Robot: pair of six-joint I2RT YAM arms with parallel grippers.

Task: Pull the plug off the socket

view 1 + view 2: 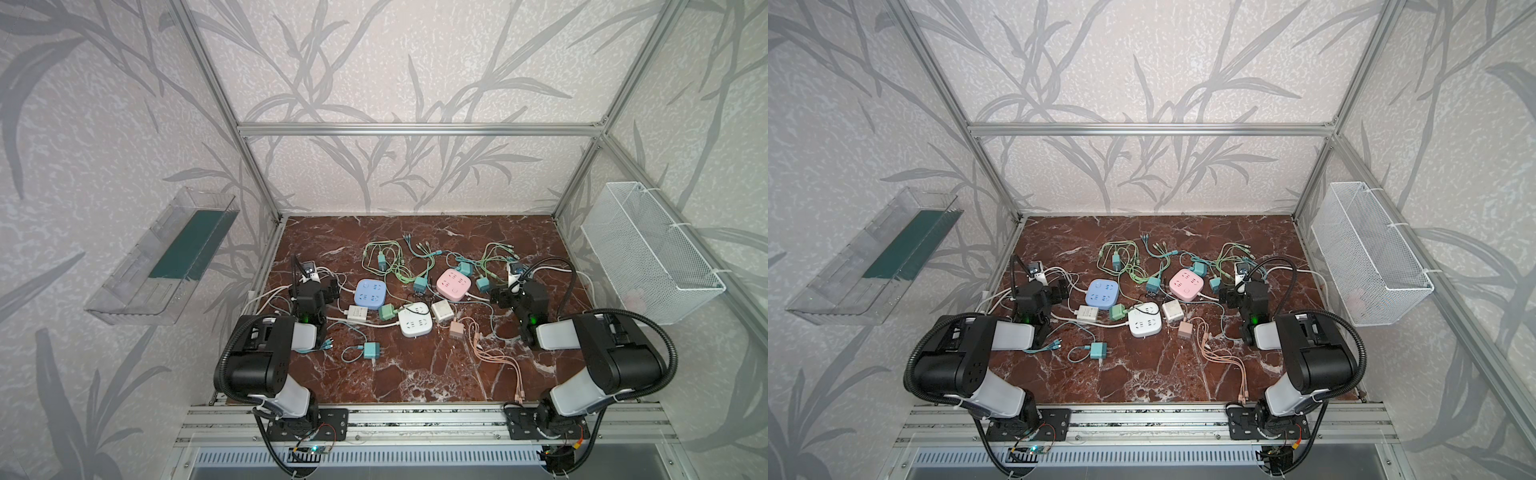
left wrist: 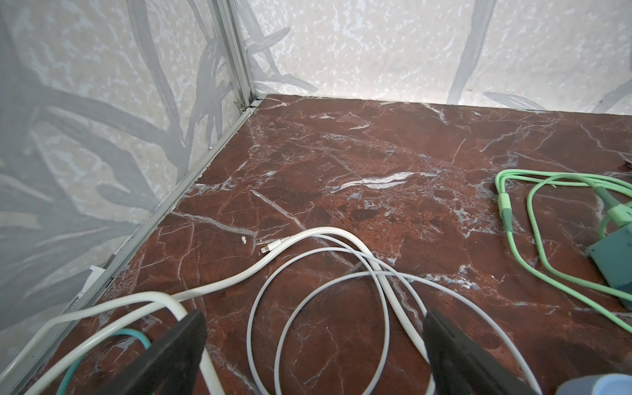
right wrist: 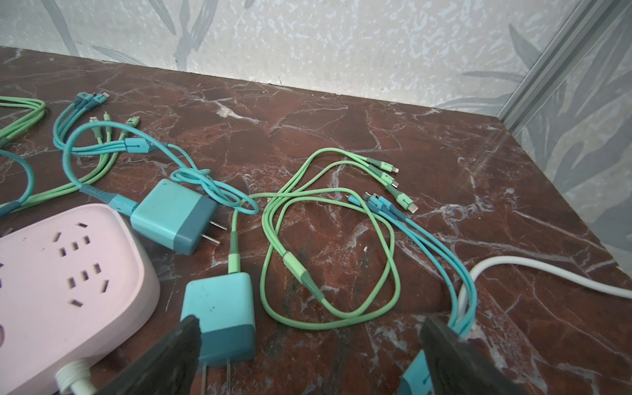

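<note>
Three square sockets lie on the marble table: blue [image 1: 370, 293], pink [image 1: 454, 284] and white [image 1: 415, 322]. A green plug [image 1: 388, 311] sits tight against the white socket's left side; whether its prongs are inside I cannot tell. My left gripper [image 1: 316, 287] stands open left of the blue socket, over loose white cables [image 2: 307, 273], nothing between its fingers [image 2: 178, 345]. My right gripper [image 1: 517, 291] is open just right of the pink socket [image 3: 68, 273]. A teal plug [image 3: 219, 307] lies unplugged beside its left finger, prongs showing.
A white cube adapter [image 1: 441, 311], a beige plug [image 1: 456, 329] with pink cable, a loose teal plug [image 1: 371, 351] and tangled green and teal cables [image 1: 382, 257] lie around the sockets. A wire basket [image 1: 652, 249] hangs on the right wall, a clear tray [image 1: 162, 257] on the left.
</note>
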